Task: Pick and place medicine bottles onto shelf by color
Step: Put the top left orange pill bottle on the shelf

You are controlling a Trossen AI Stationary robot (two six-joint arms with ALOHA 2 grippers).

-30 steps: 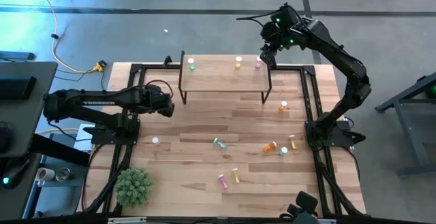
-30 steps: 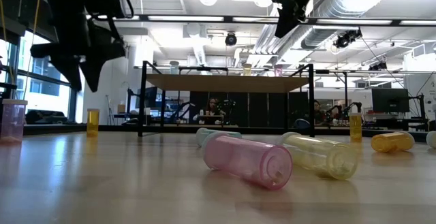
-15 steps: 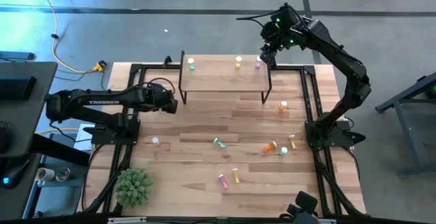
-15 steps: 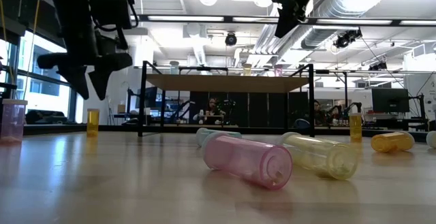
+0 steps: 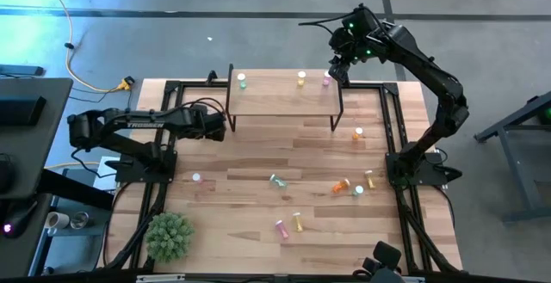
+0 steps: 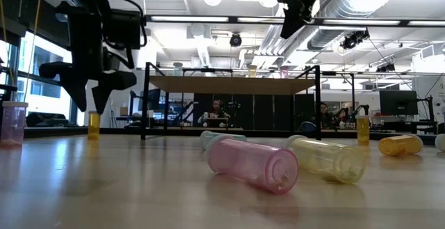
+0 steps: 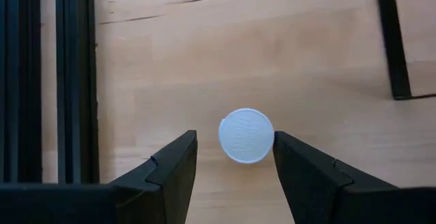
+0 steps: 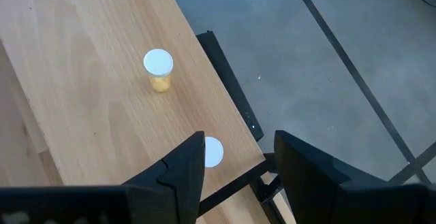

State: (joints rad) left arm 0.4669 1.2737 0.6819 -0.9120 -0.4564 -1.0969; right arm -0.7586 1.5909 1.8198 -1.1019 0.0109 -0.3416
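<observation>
My left gripper is open, pointing down just left of the shelf. Its fingers stand on either side of a standing yellow-orange bottle's white cap, a little above the bottle. My right gripper is open and empty, hovering over the shelf's right end above the pink bottle. On the shelf stand a green bottle, a yellow bottle and a pink bottle.
Several bottles stand or lie on the table: a pink bottle and a yellow bottle near the front, a green bottle in the middle, others at the right. A green plant stands at the near left corner. Black frame rails run along both sides.
My left gripper has moved toward the table's right, toward the shelf's left leg, and has come down over the standing yellow-orange bottle.
</observation>
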